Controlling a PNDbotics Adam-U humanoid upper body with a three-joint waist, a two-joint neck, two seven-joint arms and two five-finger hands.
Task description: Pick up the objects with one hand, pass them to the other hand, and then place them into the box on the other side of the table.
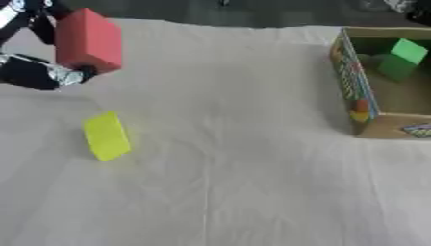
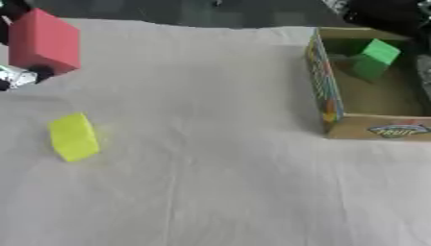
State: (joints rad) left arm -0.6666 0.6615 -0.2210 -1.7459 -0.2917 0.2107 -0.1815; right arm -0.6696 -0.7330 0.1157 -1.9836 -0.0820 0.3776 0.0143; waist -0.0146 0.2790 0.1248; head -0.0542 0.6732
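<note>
Over at the far left corner of the tabletop, the left hand has its fingers wrapped around the red block and holds it up off the cloth. Looks to me like the hand-off comes next, so I'd carry the block toward the middle and keep one face clear of fingers for the other hand to take (no point passing something the receiver can't get hold of). The yellow block lies by the left edge, waiting its turn. The box sits at the right edge with a green block already inside.

The left eye view shows more of the hand and its silver wrist; the right eye view crops most of that but shows the box's front label. The right hand is partly visible at the top right in both views.
</note>
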